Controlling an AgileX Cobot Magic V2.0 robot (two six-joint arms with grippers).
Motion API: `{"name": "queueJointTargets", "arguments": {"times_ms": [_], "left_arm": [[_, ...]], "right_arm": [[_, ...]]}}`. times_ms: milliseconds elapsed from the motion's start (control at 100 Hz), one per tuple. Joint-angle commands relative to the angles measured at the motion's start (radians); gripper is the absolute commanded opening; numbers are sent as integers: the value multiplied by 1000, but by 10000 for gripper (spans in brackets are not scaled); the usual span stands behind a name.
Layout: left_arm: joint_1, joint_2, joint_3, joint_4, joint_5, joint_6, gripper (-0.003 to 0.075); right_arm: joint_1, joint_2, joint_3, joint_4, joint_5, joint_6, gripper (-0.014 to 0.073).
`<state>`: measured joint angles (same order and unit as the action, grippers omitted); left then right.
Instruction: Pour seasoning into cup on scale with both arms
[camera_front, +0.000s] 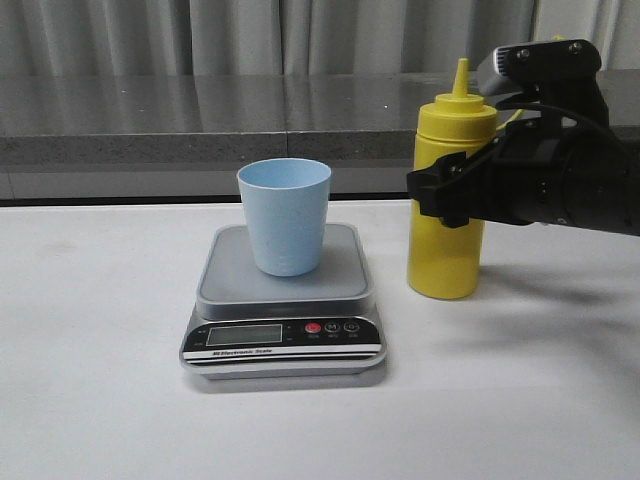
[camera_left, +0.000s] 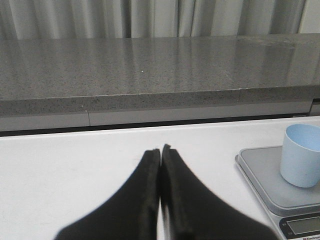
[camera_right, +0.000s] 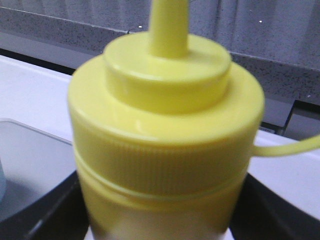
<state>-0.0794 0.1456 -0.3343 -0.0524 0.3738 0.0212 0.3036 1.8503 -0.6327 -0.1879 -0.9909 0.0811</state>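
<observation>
The ribbed, glossy yellow seasoning bottle (camera_front: 446, 210) was stood on the table beside the scale (camera_front: 284, 300), clamped by the right gripper (camera_front: 448, 195). The left gripper (camera_left: 161, 152) (seen only by its wrist camera) was pressed together. The tapered blue cup (camera_front: 285, 216) was set on the grey platform.

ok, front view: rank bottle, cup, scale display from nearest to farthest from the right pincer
1. Yellow squeeze bottle: between the right pincer fingers.
2. Blue cup: to its left, on the scale platform.
3. Scale display: lower left, on the front panel.
</observation>
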Motion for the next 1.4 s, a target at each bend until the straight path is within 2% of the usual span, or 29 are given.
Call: {"name": "queueJointTargets", "arguments": {"times_ms": [0, 140, 310, 520, 720, 1060, 1391], "left_arm": [[1, 11, -25, -10, -78, -10, -20], [1, 11, -25, -10, -78, -10, -20], [1, 11, -25, -10, -78, -10, -20], [1, 11, -25, -10, -78, -10, -20], [1, 11, -25, -10, -78, -10, -20], [1, 11, -25, -10, -78, -10, -20], [1, 11, -25, -10, -78, -10, -20]], "right_arm": [[-2, -39, -22, -3, -90, 3, 321], [-2, -40, -22, -6, -119, -15, 310], [-2, -66, -22, -54, -104, -208, 310], [-2, -132, -24, -81, -23, -339, 310], [16, -174, -105, -101, 185, -431, 310], [96, -182, -290, -119, 563, -725, 310], [107, -182, -425, -162, 765, -859, 310]]}}
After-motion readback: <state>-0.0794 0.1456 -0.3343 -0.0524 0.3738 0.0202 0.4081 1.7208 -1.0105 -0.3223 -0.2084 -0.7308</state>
